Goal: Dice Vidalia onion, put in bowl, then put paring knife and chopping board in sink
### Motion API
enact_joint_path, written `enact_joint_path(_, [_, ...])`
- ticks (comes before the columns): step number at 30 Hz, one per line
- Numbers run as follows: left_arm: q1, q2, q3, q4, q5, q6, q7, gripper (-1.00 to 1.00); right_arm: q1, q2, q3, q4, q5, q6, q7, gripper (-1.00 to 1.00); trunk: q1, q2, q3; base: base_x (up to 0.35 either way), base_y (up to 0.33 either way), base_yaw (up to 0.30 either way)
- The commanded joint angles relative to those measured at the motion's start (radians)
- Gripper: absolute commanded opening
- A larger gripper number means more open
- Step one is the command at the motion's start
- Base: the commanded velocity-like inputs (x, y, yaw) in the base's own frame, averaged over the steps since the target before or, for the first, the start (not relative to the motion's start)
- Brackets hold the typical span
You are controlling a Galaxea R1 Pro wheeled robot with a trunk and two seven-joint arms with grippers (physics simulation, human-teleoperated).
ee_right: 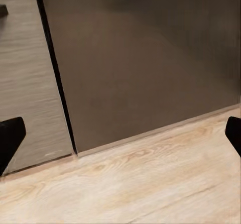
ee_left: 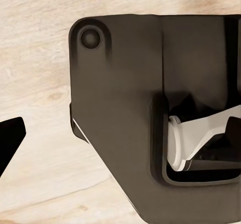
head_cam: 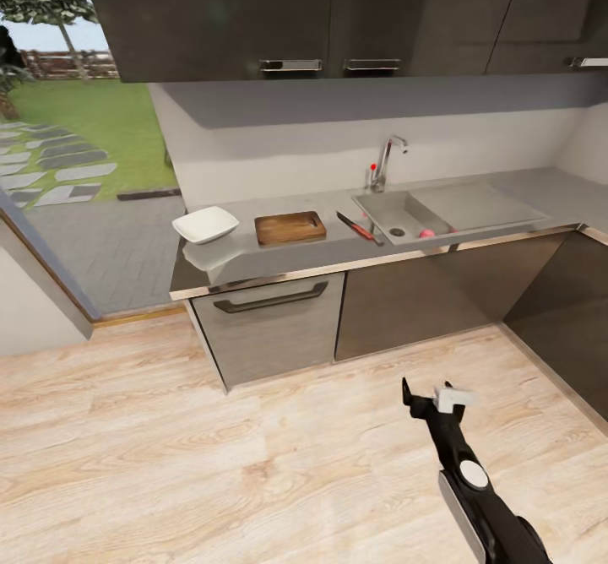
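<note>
Right end effector (head_cam: 429,397) wide open, empty — left unclear; Vidalia onion (head_cam: 427,233) in sink (head_cam: 473,207).

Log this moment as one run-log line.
phase: approaching | pinkish-red round onion: in grey steel sink | red-handled paring knife: on countertop beside dark brown wooden chopping board | right hand: open, empty

Ahead of the right gripper (head_cam: 430,395), up on the countertop (head_cam: 338,252): one bowl (head_cam: 205,225), one chopping board (head_cam: 290,228), one paring knife (head_cam: 358,227), one sink (head_cam: 397,209), one Vidalia onion (head_cam: 427,233).
</note>
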Motion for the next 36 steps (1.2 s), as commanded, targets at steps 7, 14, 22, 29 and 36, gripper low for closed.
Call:
enact_joint_path(7, [0.000,-0.001,0.006,-0.004,-0.010,-0.002,-0.004,1.00,0.132,-0.001,0.006,-0.135,-0.011,-0.077,-0.007,1.00,0.001,-0.002,-0.002,0.000,0.000,0.000])
enact_joint_path(14, [0.000,-0.001,0.006,-0.005,-0.010,-0.002,-0.004,1.00,0.396,0.001,0.006,-0.365,-0.011,-0.097,-0.007,1.00,0.001,-0.002,-0.002,0.000,0.000,0.000])
enact_joint_path(22, [0.000,-0.001,0.006,-0.004,-0.010,-0.002,-0.004,1.00,0.570,0.006,0.007,-0.331,-0.009,-0.351,-0.009,1.00,0.001,-0.002,-0.002,0.000,0.000,0.000])
enact_joint_path(29, [0.000,-0.002,0.006,-0.004,-0.010,-0.002,-0.004,1.00,0.600,0.016,0.004,-0.118,-0.009,-0.440,-0.007,1.00,0.001,-0.002,-0.002,0.000,0.000,0.000])
enact_joint_path(36, [0.000,-0.003,0.006,-0.047,-0.010,-0.002,-0.003,1.00,0.604,0.016,-0.001,-0.025,-0.013,-0.444,-0.007,1.00,0.001,-0.002,0.000,0.000,0.000,0.000])
